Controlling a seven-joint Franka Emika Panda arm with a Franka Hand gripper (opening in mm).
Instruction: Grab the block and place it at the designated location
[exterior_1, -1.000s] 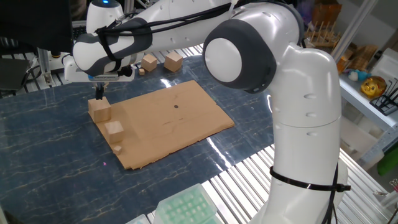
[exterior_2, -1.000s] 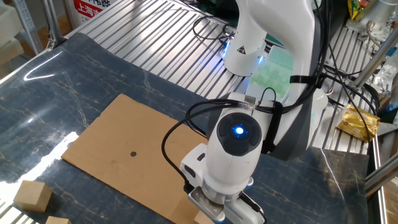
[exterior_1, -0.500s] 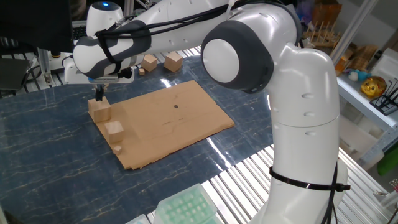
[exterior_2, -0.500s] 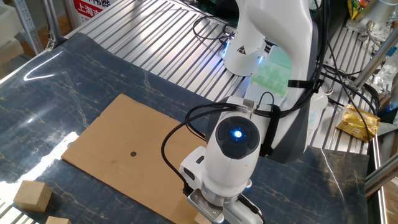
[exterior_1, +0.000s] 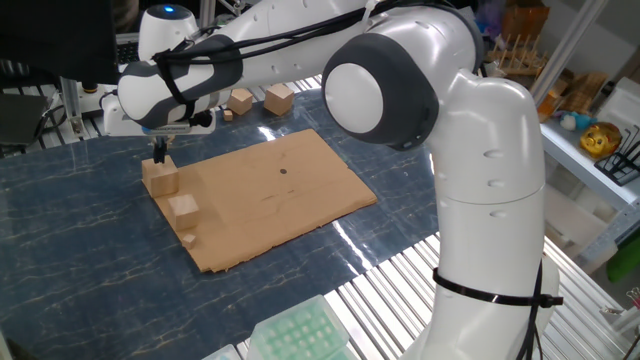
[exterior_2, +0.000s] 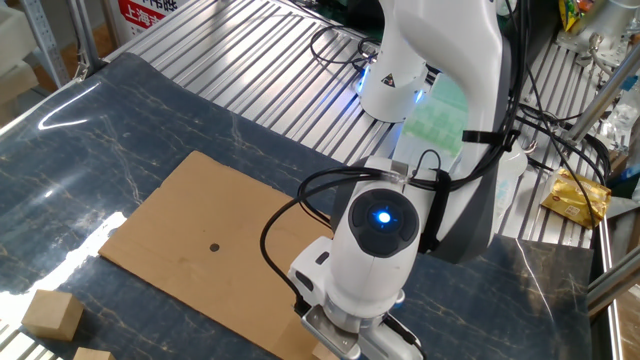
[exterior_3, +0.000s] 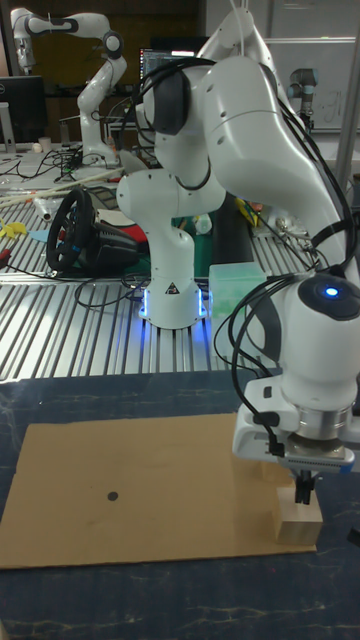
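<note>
End effector (exterior_1: 159, 152) sits directly above the block (exterior_1: 160, 177), fingertips at its top face; fingers are closed together, so they only touch it and do not grip. Block rests at the corner of the cardboard sheet (exterior_1: 262, 200). Mid-sized cube (exterior_1: 184, 209) and tiny cube (exterior_1: 189, 239) lie along the same edge. Black dot (exterior_1: 283, 170) is mid-sheet, well apart. Three more cubes (exterior_1: 279, 99) rest on the tabletop (exterior_1: 70, 250) beyond.

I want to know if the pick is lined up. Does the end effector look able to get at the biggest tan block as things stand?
Probably yes: the end effector hangs right over the block, fingertips at its top, nothing in between. The fingers are closed together.
</note>
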